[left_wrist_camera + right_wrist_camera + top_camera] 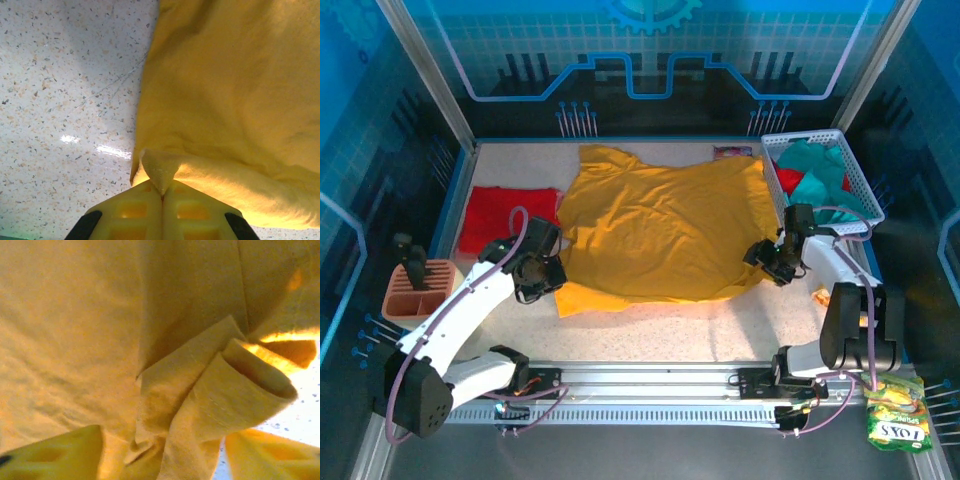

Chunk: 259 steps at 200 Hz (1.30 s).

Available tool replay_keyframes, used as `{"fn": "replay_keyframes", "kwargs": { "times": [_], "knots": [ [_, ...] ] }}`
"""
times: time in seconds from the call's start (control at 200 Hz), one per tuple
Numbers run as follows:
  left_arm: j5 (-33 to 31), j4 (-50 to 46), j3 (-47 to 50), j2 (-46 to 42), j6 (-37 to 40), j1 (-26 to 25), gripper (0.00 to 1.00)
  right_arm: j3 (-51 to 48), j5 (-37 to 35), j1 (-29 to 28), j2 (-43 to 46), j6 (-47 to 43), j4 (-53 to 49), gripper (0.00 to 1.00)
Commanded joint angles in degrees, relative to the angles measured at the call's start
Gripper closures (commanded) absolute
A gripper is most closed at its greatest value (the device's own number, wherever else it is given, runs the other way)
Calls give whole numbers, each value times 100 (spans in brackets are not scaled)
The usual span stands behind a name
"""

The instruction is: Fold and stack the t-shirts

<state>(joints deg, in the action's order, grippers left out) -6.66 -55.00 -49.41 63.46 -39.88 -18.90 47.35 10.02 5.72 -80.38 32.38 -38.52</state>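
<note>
Yellow-green and nearest of all, the FOX'S packet [895,415] lies off the speckled table [720,320] at 5 o'clock, beside the right arm's base. At 8 o'clock an orange holder [418,288] stands by the table's left edge. The left gripper [542,272] sits at the near left corner of the mustard-yellow t-shirt [660,225]; in its wrist view the left gripper [162,192] has its fingers [135,215] pressed together on a small fold of the shirt's edge [230,100]. At 4 o'clock the right gripper [770,262] meets the shirt's near right edge; in the wrist view the right gripper [162,440] has its fingers [60,455] standing apart, with bunched yellow cloth [100,330] lying loosely between them. The shirt spreads across the middle of the table. A red t-shirt [505,215] lies flat at 9 o'clock, just beside it. At 2 o'clock a white basket [868,195] holds teal t-shirts [815,165], and a purple packet [732,152] lies at 1 o'clock.
</note>
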Motion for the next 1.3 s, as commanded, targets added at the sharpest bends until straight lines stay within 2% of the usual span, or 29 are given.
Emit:
{"fn": "replay_keyframes", "kwargs": {
  "times": [0.0, 0.13, 0.28, 0.475, 0.695, 0.776, 0.851, 1.061, 1.206, 1.291],
  "knots": [
    [10, -47, 114, -102, 156, 79, 100, 12, -132, 96, 324, -160, -244, 19],
    [35, -28, 126, -93, 177, 88, 100, -164, -242, 281, 623, -158, -285, 18],
    [24, -37, 129, -91, 222, 112, 100, -534, -225, 540, 889, -76, -188, 26],
    [85, 16, 142, -60, 251, 130, 100, -870, -35, 703, 758, -47, 78, 35],
    [85, 10, 157, -82, 279, 160, 100, -1084, -31, 729, 664, 12, 255, 59],
    [123, 19, 160, -98, 289, 182, 100, -1072, -77, 729, 689, 32, 267, 76],
    [290, 64, 137, -118, 342, 239, 100, -970, -65, 731, 707, 15, 217, 100],
    [757, 223, -505, -146, 512, 436, 100, -357, 384, 661, 1330, 88, 141, 100],
    [708, 65, -1738, -17, 913, 570, 100, 262, 570, 610, 1973, 198, 200, 100],
    [644, 12, -2591, 148, 1157, 604, 100, 982, 706, 598, 2117, 233, 230, 100]
  ]
}}
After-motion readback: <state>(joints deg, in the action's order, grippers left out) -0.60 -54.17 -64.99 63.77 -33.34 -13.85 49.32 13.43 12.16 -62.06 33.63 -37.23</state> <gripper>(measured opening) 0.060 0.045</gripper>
